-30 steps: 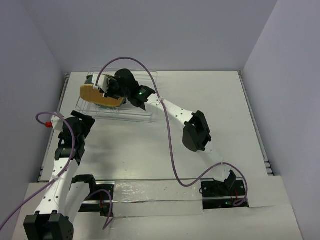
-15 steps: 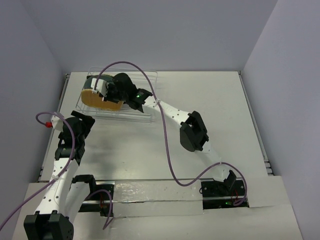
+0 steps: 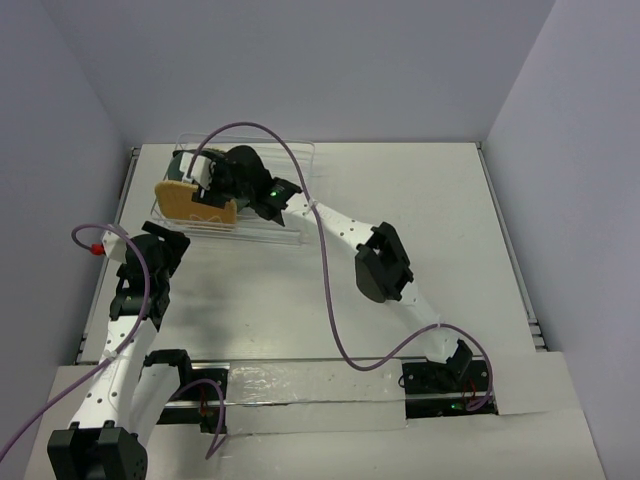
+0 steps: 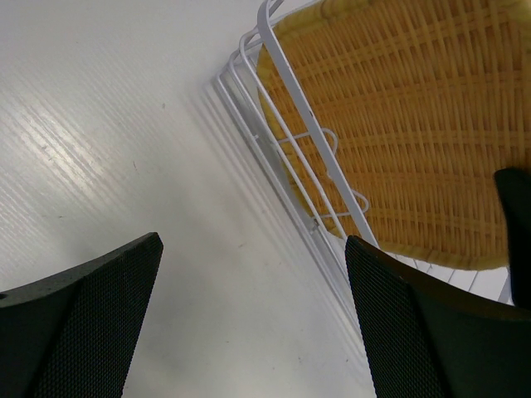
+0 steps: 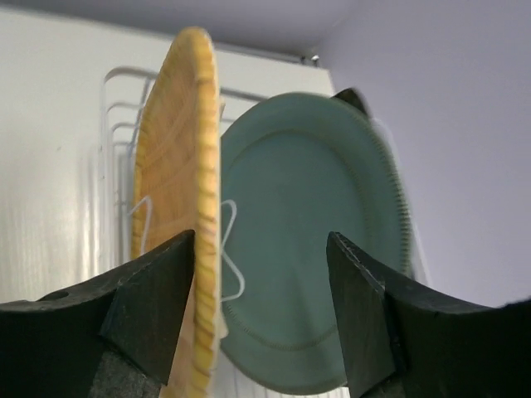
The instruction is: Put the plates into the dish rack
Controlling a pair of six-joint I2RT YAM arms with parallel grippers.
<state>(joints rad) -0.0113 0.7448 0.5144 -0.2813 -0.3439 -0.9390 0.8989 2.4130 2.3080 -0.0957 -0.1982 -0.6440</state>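
The clear dish rack (image 3: 272,234) sits at the table's far left. A woven orange-yellow plate (image 3: 192,203) stands on edge in it between the white wire dividers (image 4: 292,133). In the right wrist view its rim (image 5: 184,199) rises just inside my left finger, and a teal-grey plate (image 5: 309,249) stands upright behind it. A dark edge (image 5: 352,98) peeks from behind the teal plate. My right gripper (image 5: 260,286) is open over the rack and grips nothing. My left gripper (image 4: 253,286) is open over bare table beside the rack's near corner, with nothing between its fingers.
The rack's wire frame and rimmed base (image 4: 249,124) lie close to the left gripper's right finger (image 4: 415,332). White walls enclose the table (image 3: 430,220) on three sides. Purple cables (image 3: 335,300) trail from both arms.
The right gripper brought the woven plate down into the rack, then opened and let go of it. The plate now stands on its own. The left arm has not moved.
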